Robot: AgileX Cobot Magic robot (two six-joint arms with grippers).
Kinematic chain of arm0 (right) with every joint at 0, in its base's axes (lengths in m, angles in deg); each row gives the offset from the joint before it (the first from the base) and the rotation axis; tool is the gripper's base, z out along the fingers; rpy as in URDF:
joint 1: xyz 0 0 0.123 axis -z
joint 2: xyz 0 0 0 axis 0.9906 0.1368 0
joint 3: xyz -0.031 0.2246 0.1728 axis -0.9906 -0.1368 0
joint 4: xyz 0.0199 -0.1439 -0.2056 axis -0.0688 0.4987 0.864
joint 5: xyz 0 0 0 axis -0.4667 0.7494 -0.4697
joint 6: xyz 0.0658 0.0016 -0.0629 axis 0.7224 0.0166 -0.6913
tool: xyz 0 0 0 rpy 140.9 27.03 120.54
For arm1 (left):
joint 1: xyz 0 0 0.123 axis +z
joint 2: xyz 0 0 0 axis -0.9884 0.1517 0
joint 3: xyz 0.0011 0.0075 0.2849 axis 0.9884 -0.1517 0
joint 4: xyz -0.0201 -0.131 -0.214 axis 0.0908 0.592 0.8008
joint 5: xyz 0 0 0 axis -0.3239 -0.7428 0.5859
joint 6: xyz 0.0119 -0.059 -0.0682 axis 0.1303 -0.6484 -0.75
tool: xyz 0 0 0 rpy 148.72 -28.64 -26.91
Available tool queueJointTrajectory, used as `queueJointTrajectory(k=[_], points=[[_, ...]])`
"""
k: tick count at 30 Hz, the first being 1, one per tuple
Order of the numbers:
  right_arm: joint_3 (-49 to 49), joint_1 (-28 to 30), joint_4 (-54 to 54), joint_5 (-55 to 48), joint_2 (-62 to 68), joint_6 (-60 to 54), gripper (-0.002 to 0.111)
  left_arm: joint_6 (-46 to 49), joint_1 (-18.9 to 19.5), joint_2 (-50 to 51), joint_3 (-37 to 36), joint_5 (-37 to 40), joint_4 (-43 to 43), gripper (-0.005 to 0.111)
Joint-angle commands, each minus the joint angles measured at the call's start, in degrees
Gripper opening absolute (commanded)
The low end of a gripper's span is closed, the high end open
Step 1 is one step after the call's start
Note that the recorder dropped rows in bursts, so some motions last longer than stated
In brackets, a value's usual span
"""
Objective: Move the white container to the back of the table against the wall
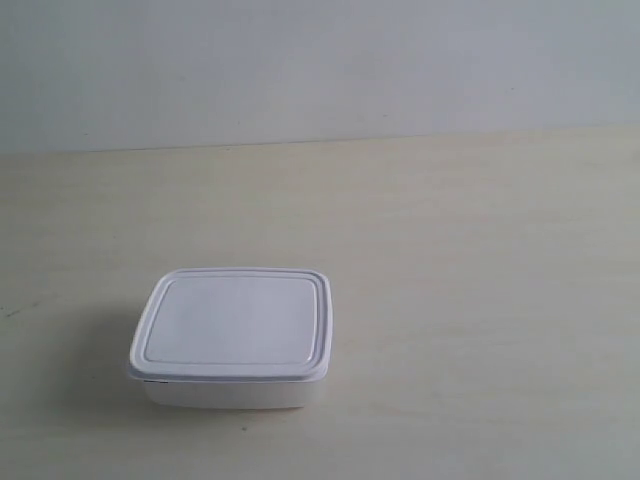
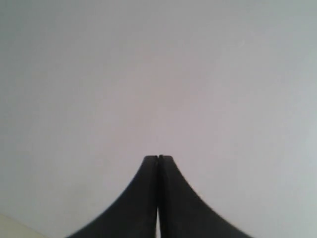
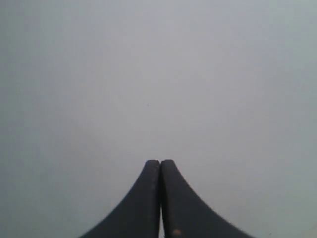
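The white container [image 1: 232,336], lid on, sits on the cream table [image 1: 480,300] near the front, left of centre in the exterior view, well short of the grey-white wall [image 1: 320,70]. No arm or gripper shows in the exterior view. In the left wrist view my left gripper [image 2: 158,157] is shut, its black fingertips pressed together with nothing between them, facing the plain wall [image 2: 158,74]. My right gripper [image 3: 160,161] is likewise shut and empty before the wall [image 3: 158,74]. Neither wrist view shows the container.
The table meets the wall along a straight line across the back of the exterior view. A sliver of table [image 2: 12,225] shows at a corner of the left wrist view.
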Motion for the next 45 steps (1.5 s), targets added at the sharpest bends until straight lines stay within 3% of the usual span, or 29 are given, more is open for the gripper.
queueJointTrajectory(k=[1,6,9,11,17,20,22,27,36,45], points=[[-0.28,-0.1,7.55,2.33,-0.29,10.41,0.0,-10.37,-2.75,1.57,0.08,-2.96,-0.23,0.0],[-0.28,-0.1,25.28,14.1,-0.29,18.59,0.0,-16.37,-3.97,1.79,0.08,-7.2,-0.33,0.0],[2.59,-0.1,33.09,11.39,-0.29,27.14,0.0,-26.48,-3.97,1.79,0.08,-9.28,-0.89,0.0],[5.29,-0.1,41.78,8.18,-0.29,35.45,0.0,-31.27,-3.97,1.79,0.18,-9.83,-5.99,0.0],[16.49,-0.1,71.45,7.71,3.97,58.13,0.0,-57.62,-3.97,1.79,14.25,-9.57,-49.03,0.0],[20.95,-0.1,80.58,9.81,8.96,63.18,0.0,-74.44,-3.97,2.08,22.67,-9.35,-69.36,0.0],[23.09,-0.1,82.17,12.57,12.39,63.18,0.0,-80.48,-4.72,3.42,27.24,-9.79,-78.13,0.0],[27.78,-2.69,85.06,19.24,22.11,63.18,0.0,-80.48,-9.02,10.79,33.49,-13.3,-82.51,0.0],[31.12,-14.03,86.55,19.27,36.24,58.47,0.0,-80.48,-23.13,28.18,35.11,-11.2,-95.98,0.0],[31.33,-19.44,86.55,18.58,47.99,50.62,0.0,-80.0,-36.45,42.72,35.11,-8.39,-95.98,0.0]])
